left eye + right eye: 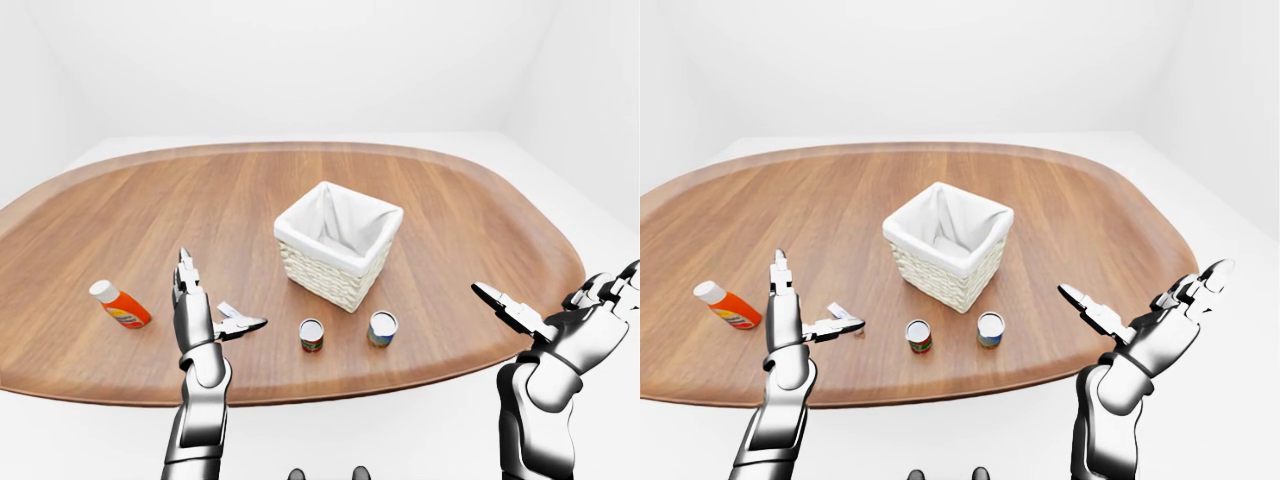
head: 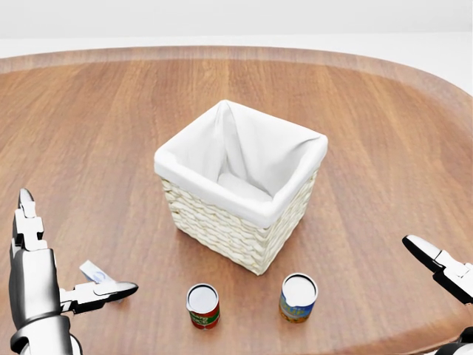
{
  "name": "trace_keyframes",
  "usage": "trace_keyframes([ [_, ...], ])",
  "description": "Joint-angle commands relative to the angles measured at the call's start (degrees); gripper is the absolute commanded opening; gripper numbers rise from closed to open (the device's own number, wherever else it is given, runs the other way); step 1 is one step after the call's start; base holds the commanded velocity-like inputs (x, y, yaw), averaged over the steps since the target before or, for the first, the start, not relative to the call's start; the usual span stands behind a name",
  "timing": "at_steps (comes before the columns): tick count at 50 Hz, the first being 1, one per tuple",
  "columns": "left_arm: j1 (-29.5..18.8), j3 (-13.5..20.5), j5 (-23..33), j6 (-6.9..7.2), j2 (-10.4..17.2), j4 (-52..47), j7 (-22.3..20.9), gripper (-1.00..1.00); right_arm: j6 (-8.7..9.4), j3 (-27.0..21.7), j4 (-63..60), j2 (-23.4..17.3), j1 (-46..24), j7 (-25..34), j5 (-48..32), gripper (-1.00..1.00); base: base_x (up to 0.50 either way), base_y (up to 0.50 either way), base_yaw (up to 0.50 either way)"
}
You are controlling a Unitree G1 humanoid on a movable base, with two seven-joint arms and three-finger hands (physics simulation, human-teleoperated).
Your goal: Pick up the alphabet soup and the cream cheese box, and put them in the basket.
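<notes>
Wicker basket (image 1: 947,246) with white liner on wooden table (image 1: 1090,220). Below basket: red-labelled can (image 1: 919,336), blue-labelled can (image 1: 990,329) just right of it; which is alphabet soup unclear. Far left of basket: orange bottle (image 1: 728,305), lying down. Left hand (image 1: 790,320) lower left of basket, fingers spread, thumb half-hiding small box (image 1: 843,315). Right hand (image 1: 1145,325) lower right of basket, fingers splayed, empty.

No legible text on either can (image 2: 202,306) (image 2: 298,298), bottle (image 1: 120,305) or box (image 2: 94,272).

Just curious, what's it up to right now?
Both hands open, left hand, right hand, holding nothing. Two cans beside the basket. Nothing blocking.
</notes>
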Motion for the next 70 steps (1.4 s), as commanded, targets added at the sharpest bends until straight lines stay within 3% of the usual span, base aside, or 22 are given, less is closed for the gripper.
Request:
trace_keyframes([
  [1, -0.08, 0.04, -0.27, 0.0, 0.07, 0.44, 0.11, 1.0, -0.19, -0.02, 0.33, 0.02, -0.03, 0.0, 0.02, 1.0, 0.16, 0.0, 0.0],
  [35, -0.3, -0.05, 0.1, 0.0, 0.09, 0.55, -0.05, 1.0, 0.38, 0.13, -0.34, 0.04, 0.1, 0.0, -0.17, 1.0, 0.17, 0.0, 0.0],
  [40, -0.43, 0.0, -0.02, 0.0, 0.15, 1.01, 0.11, 1.0, -0.17, 0.02, 0.44, 0.0, -0.15, 0.0, -0.14, 1.0, 0.16, 0.0, 0.0],
  [45, -0.51, 0.06, -0.16, 0.0, 0.22, 1.38, 0.25, 1.0, 0.53, 0.1, -0.62, 0.03, 0.09, 0.0, -0.09, 1.0, 0.16, 0.0, 0.0],
  [48, -0.19, 0.04, 0.08, 0.0, 0.09, 0.52, 0.41, 1.0, -0.19, 0.02, 0.22, 0.01, -0.02, 0.0, -0.12, 1.0, 0.16, 0.0, 0.0],
  [70, -0.17, 0.09, 0.06, 0.0, 0.1, 0.45, 0.57, 1.0, -0.18, 0.08, 0.0, 0.07, 0.07, 0.0, -0.15, 1.0, 0.17, 0.0, 0.0],
])
